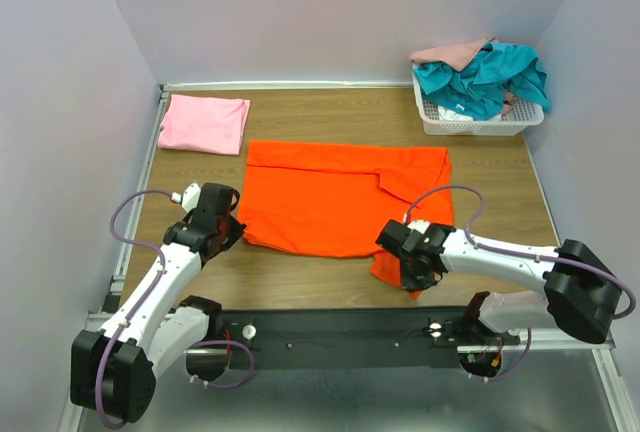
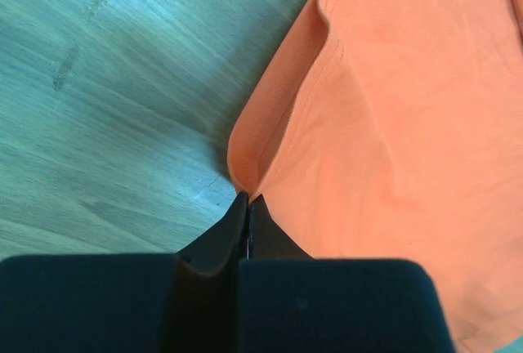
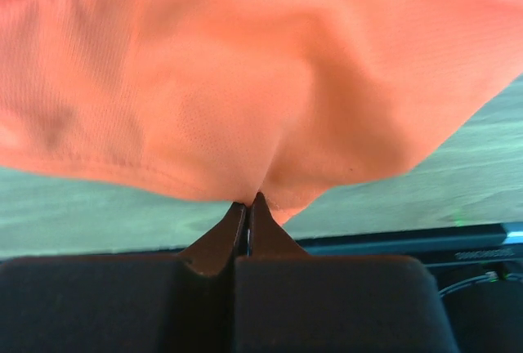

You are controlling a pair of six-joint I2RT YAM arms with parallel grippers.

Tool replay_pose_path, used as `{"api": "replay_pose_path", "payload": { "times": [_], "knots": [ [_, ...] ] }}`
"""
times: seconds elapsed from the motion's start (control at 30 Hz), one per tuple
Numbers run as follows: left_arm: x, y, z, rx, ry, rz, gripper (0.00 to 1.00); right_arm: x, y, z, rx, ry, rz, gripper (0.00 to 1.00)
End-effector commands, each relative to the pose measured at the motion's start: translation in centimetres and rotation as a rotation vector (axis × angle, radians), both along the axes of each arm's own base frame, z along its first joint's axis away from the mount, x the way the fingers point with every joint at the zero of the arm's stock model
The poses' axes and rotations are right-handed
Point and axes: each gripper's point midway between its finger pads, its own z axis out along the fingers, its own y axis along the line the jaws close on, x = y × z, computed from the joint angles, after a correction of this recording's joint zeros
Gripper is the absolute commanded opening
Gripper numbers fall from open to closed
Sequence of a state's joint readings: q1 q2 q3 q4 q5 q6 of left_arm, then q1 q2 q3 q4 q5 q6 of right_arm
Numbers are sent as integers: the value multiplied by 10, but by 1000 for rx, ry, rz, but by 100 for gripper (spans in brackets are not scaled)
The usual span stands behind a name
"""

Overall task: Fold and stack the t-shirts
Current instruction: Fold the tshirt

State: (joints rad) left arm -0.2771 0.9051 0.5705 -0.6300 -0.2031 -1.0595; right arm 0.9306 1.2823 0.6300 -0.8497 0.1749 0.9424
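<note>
Wood table [image 1: 330, 112], lilac walls on three sides. The orange t-shirt [image 1: 330, 197] lies spread flat mid-table, with a flap on its right side that looks doubled over and the near-right corner bunched toward the near edge. The left gripper [image 2: 248, 199] is fully closed, tips pinching the near-left hem corner. The right gripper [image 3: 248, 202] is clamped the same way on cloth at the near-right corner. Both hold the near edge, so my read is they're set up to shift it briefly and let go, leaving the shirt spread flat. The folded pink t-shirt [image 1: 205, 123] sits far-left, near the orange one's far corner, likely the stack base. The teal t-shirt [image 1: 485, 77] and peach-pink t-shirt [image 1: 455, 52] are heaped in the basket [image 1: 475, 127] far-right, not yet folded. Risk: an uneven shift skews the shirt.
</note>
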Motion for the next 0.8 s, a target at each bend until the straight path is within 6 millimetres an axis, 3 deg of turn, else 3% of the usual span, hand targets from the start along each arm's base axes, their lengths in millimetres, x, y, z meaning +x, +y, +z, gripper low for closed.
{"api": "replay_pose_path", "payload": {
  "times": [0.0, 0.23, 0.5, 0.6, 0.77],
  "knots": [
    [13, 2, 18, 16, -59, 21, 0, 34, -7, 17, -52, -184, -61, 0],
    [31, -2, 29, 18, -83, 9, 0, 84, -3, 58, -48, -326, -84, 0],
    [55, -4, 40, 36, -108, 18, 0, 142, -20, 100, -111, -457, -129, 0],
    [70, -3, 49, 62, -127, 29, 0, 163, -21, 107, -120, -482, -120, 0],
    [89, -4, 47, 93, -107, 23, 0, 196, -24, 118, -119, -530, -140, 0]
  ]
}}
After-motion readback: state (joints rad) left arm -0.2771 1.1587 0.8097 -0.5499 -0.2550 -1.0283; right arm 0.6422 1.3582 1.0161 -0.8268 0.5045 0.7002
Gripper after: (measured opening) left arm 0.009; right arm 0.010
